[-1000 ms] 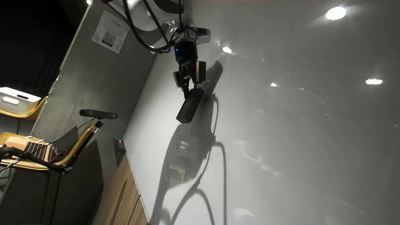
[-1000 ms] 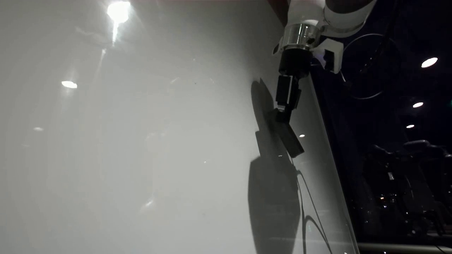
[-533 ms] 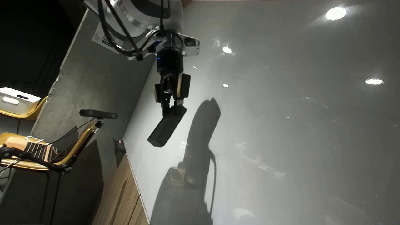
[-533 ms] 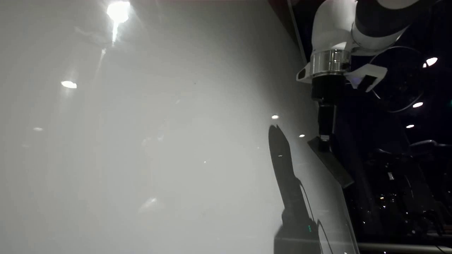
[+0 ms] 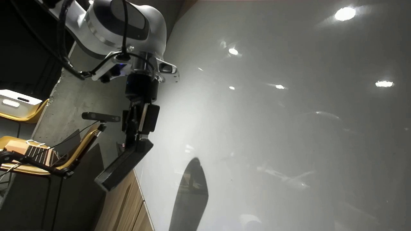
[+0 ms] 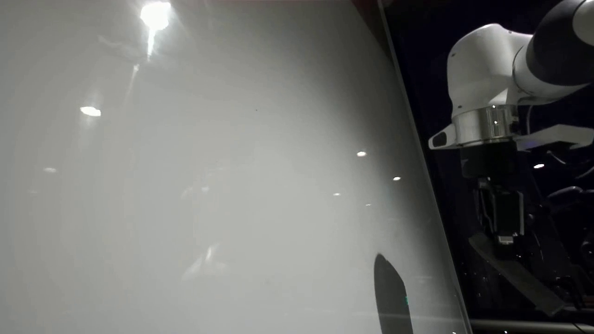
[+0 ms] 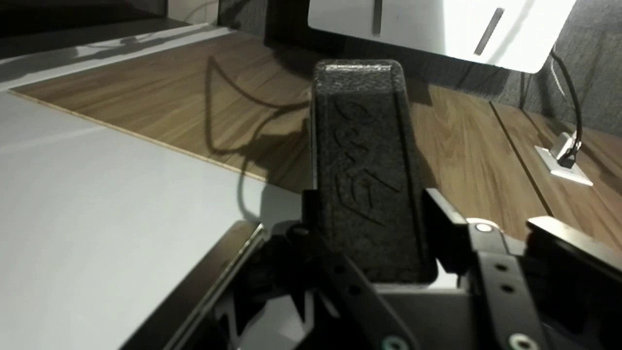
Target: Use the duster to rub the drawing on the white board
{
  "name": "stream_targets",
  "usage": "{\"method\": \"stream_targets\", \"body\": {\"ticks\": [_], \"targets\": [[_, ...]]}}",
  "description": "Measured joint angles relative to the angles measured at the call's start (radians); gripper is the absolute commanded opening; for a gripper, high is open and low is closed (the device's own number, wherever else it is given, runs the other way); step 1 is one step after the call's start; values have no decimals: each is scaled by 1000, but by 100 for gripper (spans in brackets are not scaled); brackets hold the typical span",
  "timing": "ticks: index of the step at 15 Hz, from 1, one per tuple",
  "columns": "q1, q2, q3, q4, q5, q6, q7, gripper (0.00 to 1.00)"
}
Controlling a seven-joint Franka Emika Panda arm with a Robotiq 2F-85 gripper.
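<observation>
By the claw (image 7: 373,214), the duster (image 7: 362,146) is gripped at its sides near one end and pointed towards 12 o'clock in the wrist view. Its dark grey, grainy, oblong body is rounded at the corners, edged with darker seams and marked by thin scrawled lines. It is held aslant, apart from the white board (image 7: 97,272) at 8 o'clock; beyond, a wood-grained surface (image 7: 146,102) is seen at 10 o'clock.

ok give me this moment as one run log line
gripper: holding dark textured oblong duster near one end | contact: none with large glossy white board | drawing: not visible
</observation>
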Motion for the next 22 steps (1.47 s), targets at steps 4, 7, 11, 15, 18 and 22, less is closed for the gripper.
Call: {"method": "stream_targets", "body": {"ticks": [4,7,11,15,18,22], "targets": [[-44,50,-40,-110,-2,119,0,29],[-76,106,-51,-180,-2,177,2,29],[-67,112,-31,-269,3,167,19,29],[-9,96,-5,-304,68,160,22,29],[31,109,6,-310,116,160,22,29],[23,163,1,-318,122,168,22,29]]}}
